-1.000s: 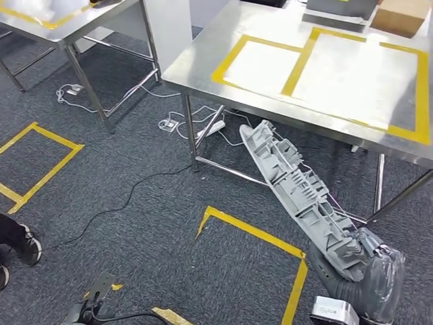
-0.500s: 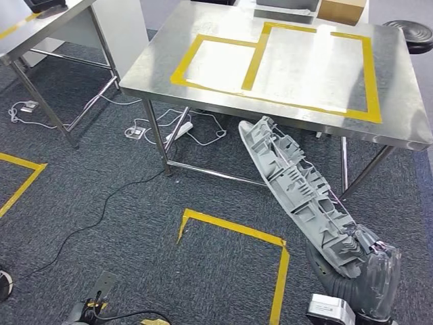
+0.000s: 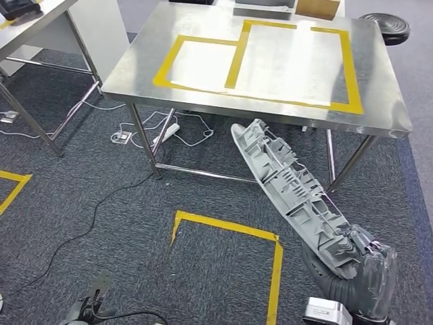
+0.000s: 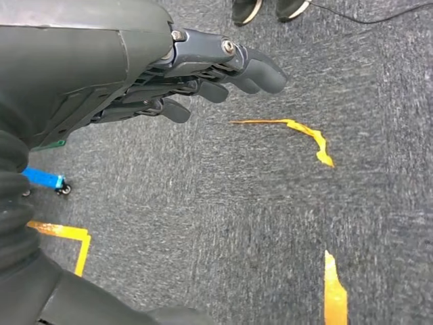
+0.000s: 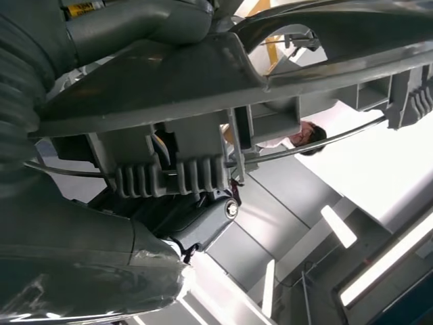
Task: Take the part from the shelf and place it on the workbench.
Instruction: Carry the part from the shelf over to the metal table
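Observation:
My right hand (image 3: 365, 271) grips one end of a long grey ribbed plastic part (image 3: 288, 186), which slants up and away toward the steel workbench (image 3: 132, 68). The part's far tip hangs below the bench's near edge, over the carpet. Up close in the right wrist view, the part (image 5: 214, 101) crosses the picture with my right hand (image 5: 199, 220) under it. My left hand (image 4: 204, 74) hangs over the grey carpet with its fingers stretched out and nothing in them. Yellow tape marks two rectangles (image 3: 204, 61) on the bench top.
A second steel table (image 3: 30, 20) stands at the far left. White and black cables (image 3: 128, 135) and a power strip (image 3: 168, 131) lie on the carpet by the bench legs. A yellow tape corner (image 3: 230, 227) marks the floor ahead. A black stool (image 3: 390, 27) stands at the far right.
The camera has swung and the whole scene has shifted: the workbench now lies more central and fully seen. The part stays in my right hand in the same pose.

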